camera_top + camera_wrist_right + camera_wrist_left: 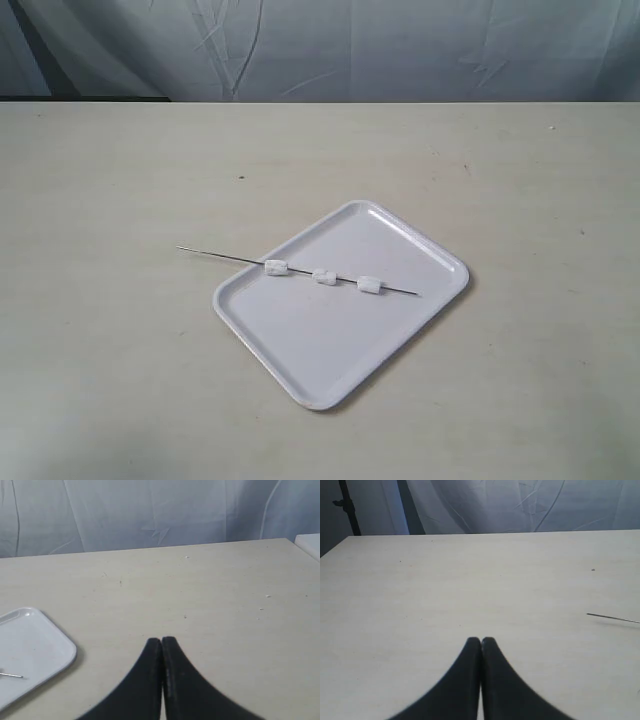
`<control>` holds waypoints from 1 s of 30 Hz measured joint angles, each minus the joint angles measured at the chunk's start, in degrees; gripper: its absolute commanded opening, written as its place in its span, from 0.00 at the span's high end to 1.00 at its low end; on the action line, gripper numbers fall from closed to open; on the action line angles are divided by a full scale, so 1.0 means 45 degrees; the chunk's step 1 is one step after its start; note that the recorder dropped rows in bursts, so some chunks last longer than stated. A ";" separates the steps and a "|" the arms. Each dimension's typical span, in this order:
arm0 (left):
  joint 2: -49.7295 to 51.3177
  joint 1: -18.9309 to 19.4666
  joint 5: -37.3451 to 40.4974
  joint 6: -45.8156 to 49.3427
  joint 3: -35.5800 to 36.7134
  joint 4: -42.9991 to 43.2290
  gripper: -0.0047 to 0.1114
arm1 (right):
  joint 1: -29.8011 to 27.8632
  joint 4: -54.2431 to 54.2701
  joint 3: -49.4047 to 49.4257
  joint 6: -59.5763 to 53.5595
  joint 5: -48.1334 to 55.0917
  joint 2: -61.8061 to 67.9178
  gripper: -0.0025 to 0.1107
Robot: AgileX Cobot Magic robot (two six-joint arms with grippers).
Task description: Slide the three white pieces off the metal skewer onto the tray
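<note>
Beige surface [120, 380], and we've got the metal skewer [225, 256] lying left-right across the tray [300, 340], three white pieces [326, 277] on it. Bare end pokes left, probably nearer our left claw [480, 641]; it and the right claw [161, 640] are closed, empty.

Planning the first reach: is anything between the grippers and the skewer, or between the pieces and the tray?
Nothing visible: bare table separates the left gripper and right gripper from the metal skewer; the three white pieces sit over the tray.

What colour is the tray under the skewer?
The tray is plain glossy white, clearest in the exterior view.
</note>
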 measured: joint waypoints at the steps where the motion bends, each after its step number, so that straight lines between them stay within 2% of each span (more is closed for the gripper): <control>1: 0.0000 0.0000 0.0000 0.0000 0.0000 0.0000 0.96 | 0.0000 0.0000 0.0000 0.0000 0.0000 0.0000 0.98; 25: 0.0000 0.0000 0.0000 0.0000 0.0000 0.0000 0.96 | 0.0000 0.0037 0.0000 0.0000 0.0000 0.0000 0.98; 30: 0.0000 0.0000 0.0000 0.0000 0.0000 0.1735 0.96 | 0.0000 0.0037 0.0000 0.0000 0.0000 0.0000 0.98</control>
